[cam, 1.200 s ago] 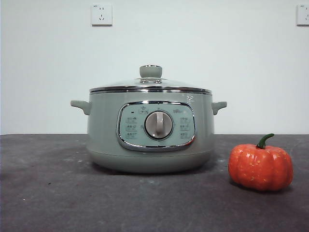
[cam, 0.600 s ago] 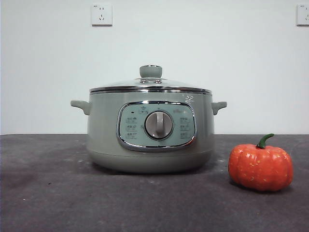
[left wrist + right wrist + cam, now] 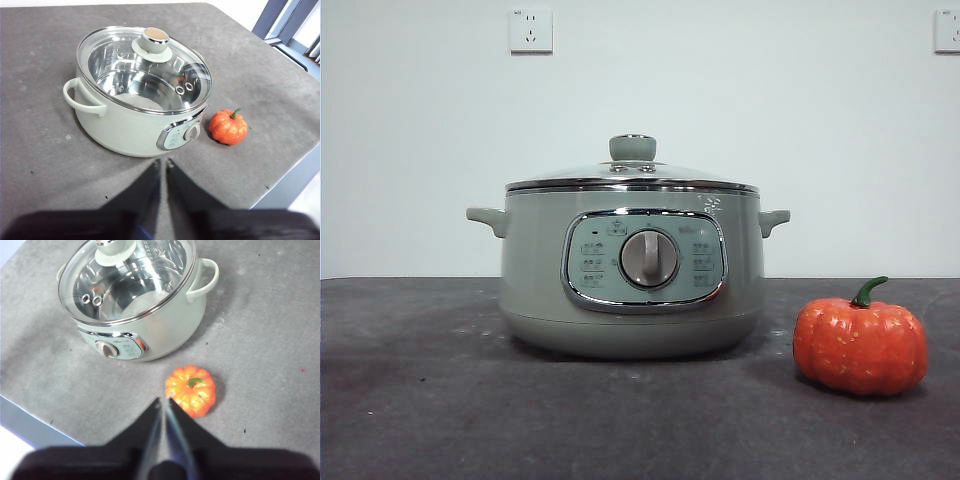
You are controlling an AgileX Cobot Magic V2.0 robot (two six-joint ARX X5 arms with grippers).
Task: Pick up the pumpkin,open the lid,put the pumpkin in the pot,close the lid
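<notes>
Front view is showing no arm at all, and the right wrist view is cutting off the lid's (image 3: 632,172) knob at its edge, while the pot's (image 3: 632,270) panel markings are too small to read. The pot is sitting pale green and round on the grey, rough table (image 3: 420,400) with the steel-rimmed glass lid closed on it, and the glossy ribbed pumpkin (image 3: 860,346) is resting just beside it, apart from it. The left claw (image 3: 163,165) is hovering high near the pot, jaws pressed nearly together and holding nothing, and the right claw (image 3: 163,404) is hanging likewise above the pumpkin.
</notes>
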